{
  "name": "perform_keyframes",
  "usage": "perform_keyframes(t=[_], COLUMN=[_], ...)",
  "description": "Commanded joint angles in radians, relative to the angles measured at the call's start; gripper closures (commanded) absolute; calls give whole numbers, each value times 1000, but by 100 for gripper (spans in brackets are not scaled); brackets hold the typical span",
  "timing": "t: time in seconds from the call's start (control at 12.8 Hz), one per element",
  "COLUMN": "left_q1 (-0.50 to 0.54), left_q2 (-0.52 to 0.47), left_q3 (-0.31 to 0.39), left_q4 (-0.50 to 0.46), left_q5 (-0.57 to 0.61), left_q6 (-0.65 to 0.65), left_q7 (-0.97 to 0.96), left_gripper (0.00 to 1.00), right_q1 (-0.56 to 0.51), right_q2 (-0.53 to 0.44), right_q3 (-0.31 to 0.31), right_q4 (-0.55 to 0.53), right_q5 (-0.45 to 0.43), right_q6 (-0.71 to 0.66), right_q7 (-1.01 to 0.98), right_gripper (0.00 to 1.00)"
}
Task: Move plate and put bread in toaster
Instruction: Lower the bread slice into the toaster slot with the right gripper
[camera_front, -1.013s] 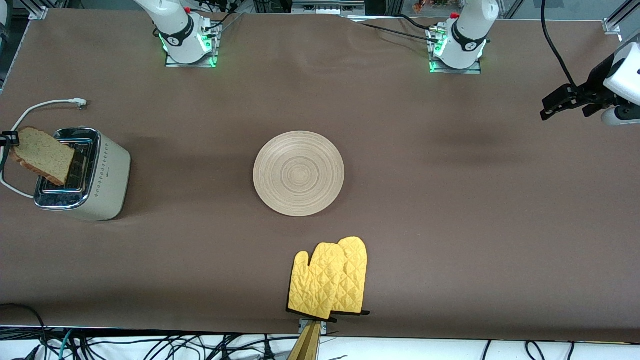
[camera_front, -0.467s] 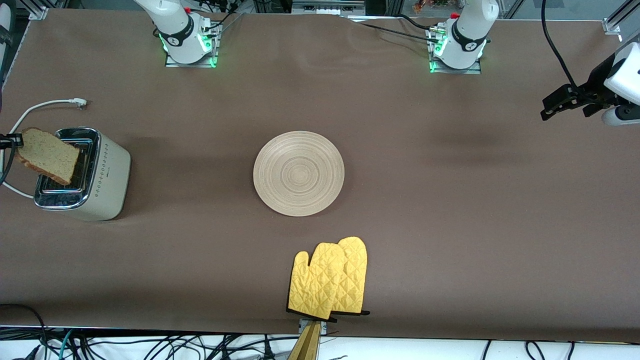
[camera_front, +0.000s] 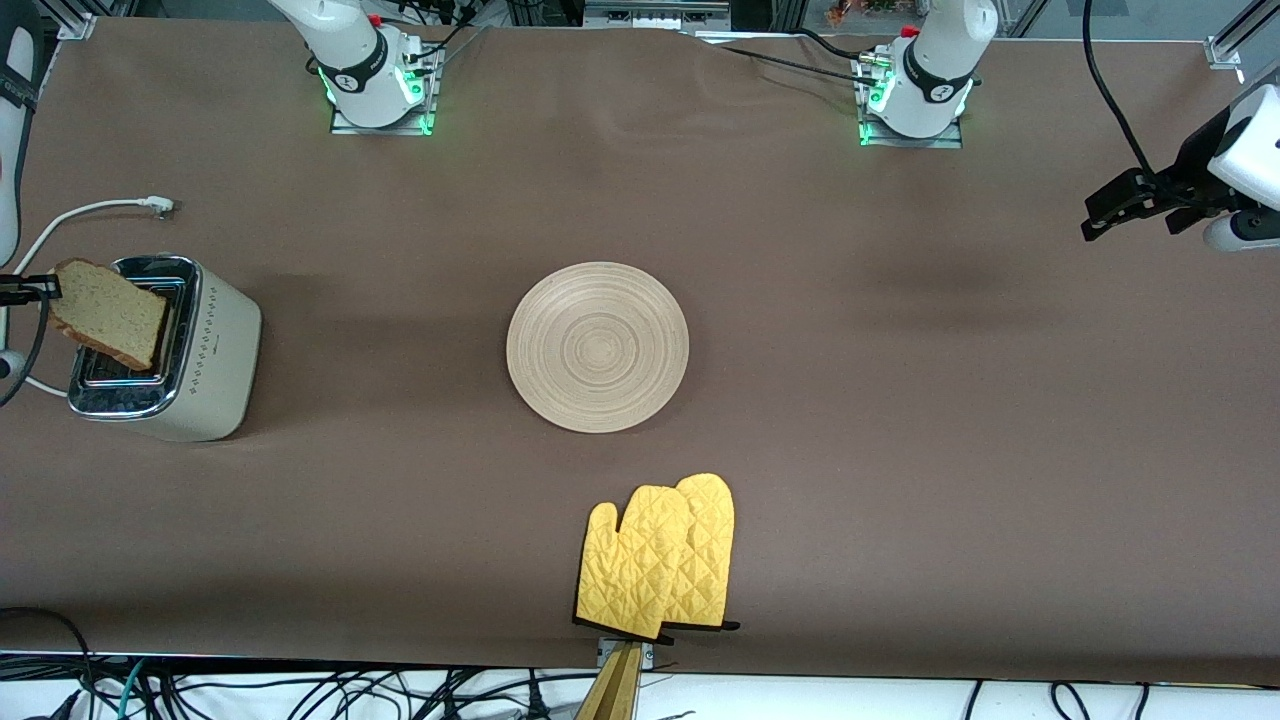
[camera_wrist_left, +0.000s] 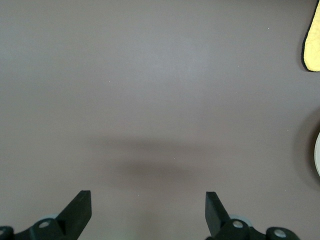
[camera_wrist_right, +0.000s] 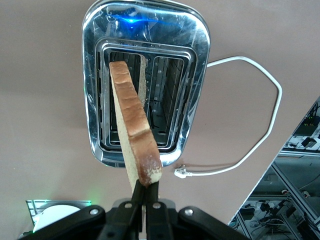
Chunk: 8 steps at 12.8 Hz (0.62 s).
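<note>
The cream toaster (camera_front: 190, 350) with a chrome top stands at the right arm's end of the table; it also shows in the right wrist view (camera_wrist_right: 147, 85). My right gripper (camera_front: 25, 290) is shut on the bread (camera_front: 108, 312) by one edge and holds it tilted over the toaster's slots. In the right wrist view the bread (camera_wrist_right: 132, 125) hangs edge-on above one slot, pinched by the gripper (camera_wrist_right: 146, 192). The light-wood plate (camera_front: 597, 346) lies at the table's middle. My left gripper (camera_front: 1100, 215) is open and empty, up over bare table at the left arm's end, and shows in its wrist view (camera_wrist_left: 148, 210).
A pair of yellow oven mitts (camera_front: 660, 560) lies nearer the front camera than the plate, at the table's edge. The toaster's white cord (camera_front: 90, 212) curls on the table beside it, and its plug (camera_wrist_right: 182, 172) lies loose.
My right gripper has lowered the bread slightly toward the toaster's slots. The left arm has not moved.
</note>
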Motion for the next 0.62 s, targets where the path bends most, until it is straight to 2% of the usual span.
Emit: perform_keyframes(t=[0.0, 0.39, 0.47, 0.55], left_q1=[6, 6, 6, 6], left_q2=[15, 15, 15, 15], left_q3=[-1, -1, -1, -1], left_q4=[32, 32, 32, 32], left_q5=[-21, -21, -21, -21], left_q6=[-22, -22, -22, -22], left_q7=[-9, -9, -9, -9], left_gripper=[0, 0, 0, 0], right_q1=[-3, -8, -8, -7], right_q2=[21, 44, 47, 50], right_q3=[4, 2, 2, 1], right_q4=[14, 14, 14, 15], right_q5=[-14, -17, -14, -14], right_q6=[-18, -30, -28, -19], right_q7=[-5, -15, -8, 0], right_gripper=[100, 100, 69, 17])
